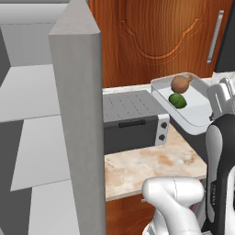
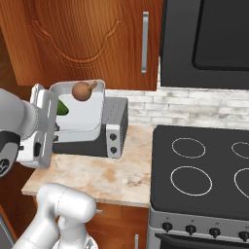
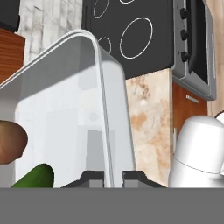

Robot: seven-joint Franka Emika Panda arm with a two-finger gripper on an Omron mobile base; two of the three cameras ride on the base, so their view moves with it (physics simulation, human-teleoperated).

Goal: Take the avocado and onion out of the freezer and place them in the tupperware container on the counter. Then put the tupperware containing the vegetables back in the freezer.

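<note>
currently the gripper is clamped on the near rim of the tupperware container, one finger on each side of the thin wall, and the tray rides in the air above the counter, partly over the grey toaster oven. the onion and the avocado both sit inside it, touching or nearly so, away from the held edge; in the hand view the onion lies at the left edge and the avocado just below it, both to the left of the fingers. the open freezer stands to the left, its door edge between the tray and the pale shelves. the step in hand looks like carrying the loaded tray to the freezer. to do it well, keep the tray level, since a one-sided rim grip lets it sag and two round things roll easily; swing wide of the door edge, then slide the tray flat onto a shelf before letting go.
</note>
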